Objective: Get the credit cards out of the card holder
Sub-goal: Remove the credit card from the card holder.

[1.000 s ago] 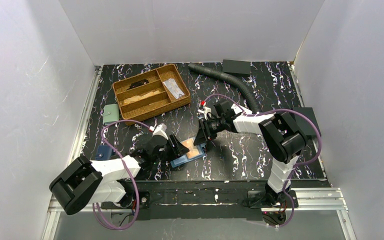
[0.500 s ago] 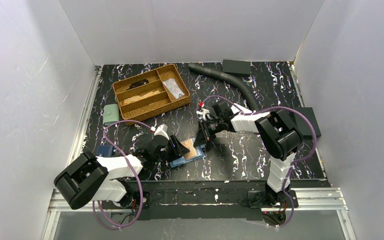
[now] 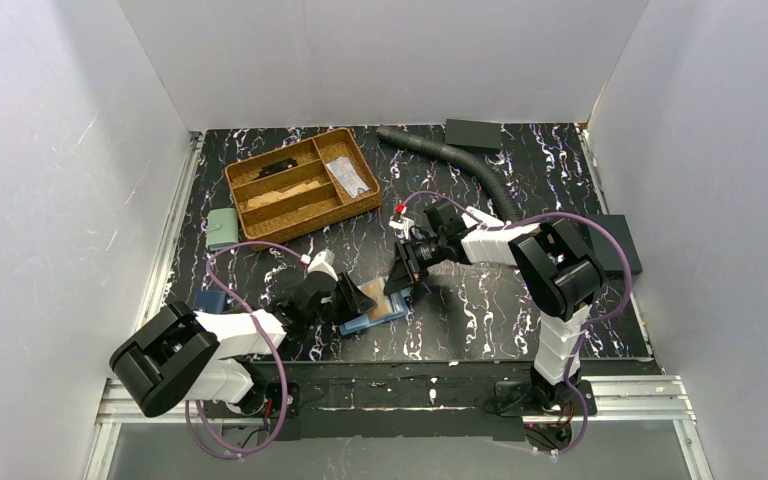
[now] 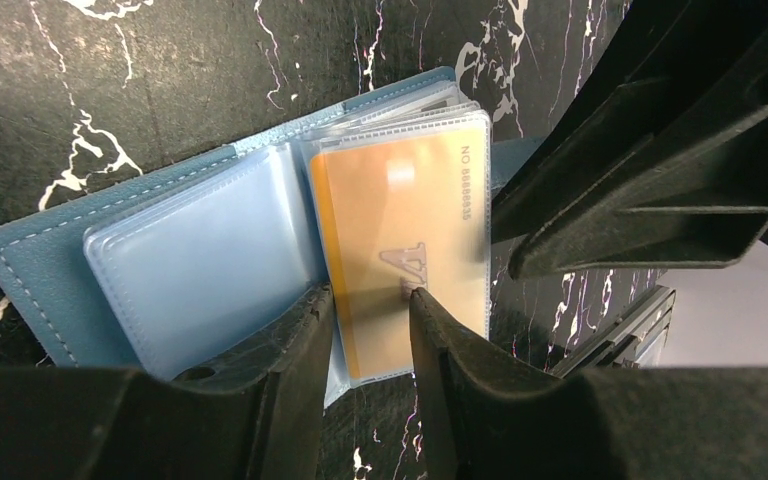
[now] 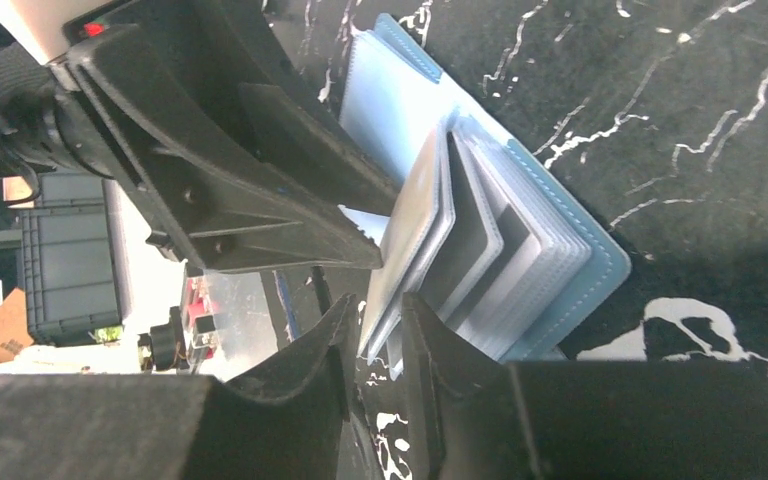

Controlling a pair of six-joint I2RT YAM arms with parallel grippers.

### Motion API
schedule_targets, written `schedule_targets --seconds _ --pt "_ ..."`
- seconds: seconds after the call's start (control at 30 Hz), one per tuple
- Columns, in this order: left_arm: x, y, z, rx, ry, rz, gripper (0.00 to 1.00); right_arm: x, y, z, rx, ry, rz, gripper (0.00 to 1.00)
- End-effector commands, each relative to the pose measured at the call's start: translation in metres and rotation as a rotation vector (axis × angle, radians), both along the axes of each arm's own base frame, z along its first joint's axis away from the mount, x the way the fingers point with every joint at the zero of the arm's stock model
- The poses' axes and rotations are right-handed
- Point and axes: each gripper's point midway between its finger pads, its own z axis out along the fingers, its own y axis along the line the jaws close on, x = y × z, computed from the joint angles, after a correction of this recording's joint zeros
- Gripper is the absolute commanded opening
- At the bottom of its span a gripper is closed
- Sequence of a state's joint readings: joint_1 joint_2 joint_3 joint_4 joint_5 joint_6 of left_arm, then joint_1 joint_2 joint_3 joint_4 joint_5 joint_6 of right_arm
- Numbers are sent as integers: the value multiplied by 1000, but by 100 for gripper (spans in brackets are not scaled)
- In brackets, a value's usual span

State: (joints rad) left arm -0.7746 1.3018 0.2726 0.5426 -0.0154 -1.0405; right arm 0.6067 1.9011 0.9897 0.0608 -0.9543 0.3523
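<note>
The teal-blue card holder (image 3: 385, 314) lies open on the table between the arms, with its clear sleeves fanned up. An orange credit card (image 4: 400, 220) sits inside one sleeve. The pale card does not show. My left gripper (image 4: 370, 292) is slightly open. Its fingertips (image 4: 305, 310) rest over the holder (image 4: 30, 260), straddling the sleeve's lower corner. My right gripper (image 5: 380, 300) is slightly open at the free edge of the raised sleeves (image 5: 430, 230) of the holder (image 5: 580, 270). In the left wrist view its fingers (image 4: 600, 200) are at the orange card's right edge.
A wicker tray (image 3: 300, 185) stands at the back left. A corrugated hose (image 3: 460, 160) and a black box (image 3: 473, 133) lie at the back. A pale green pouch (image 3: 223, 227) and a navy wallet (image 3: 208, 300) lie to the left. A black block (image 3: 615, 245) sits at the right edge.
The right gripper has moved a little left and lifted the orange card's sleeve. The left gripper has closed slightly over the holder.
</note>
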Motion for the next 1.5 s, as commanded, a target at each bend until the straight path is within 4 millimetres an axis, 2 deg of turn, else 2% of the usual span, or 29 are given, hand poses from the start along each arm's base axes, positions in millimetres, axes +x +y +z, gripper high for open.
schedule_targets --seconds 0.0,0.27,0.43,0.6,0.77,0.93,1.07,1.47 --pt "-6 5 -8 29 11 -12 32 -7 11 22 97 -9 72 33" --pt "-9 11 -14 37 24 -4 32 1 6 20 84 -20 56 36" --pt "-11 13 -20 45 37 -3 30 9 0 23 94 -45 41 43" --pt "-13 15 -30 61 63 -5 25 6 0 25 108 -52 57 43" --pt "-18 17 -43 68 111 -16 14 7 -1 23 99 -53 55 41" --pt "-22 24 -52 72 137 7 8 15 -3 12 33 -93 25 41" --pt "-22 28 -55 79 141 21 6 16 -7 7 -7 -95 11 41" --pt "-25 29 -65 94 172 22 5 26 -14 20 -16 -172 -15 44"
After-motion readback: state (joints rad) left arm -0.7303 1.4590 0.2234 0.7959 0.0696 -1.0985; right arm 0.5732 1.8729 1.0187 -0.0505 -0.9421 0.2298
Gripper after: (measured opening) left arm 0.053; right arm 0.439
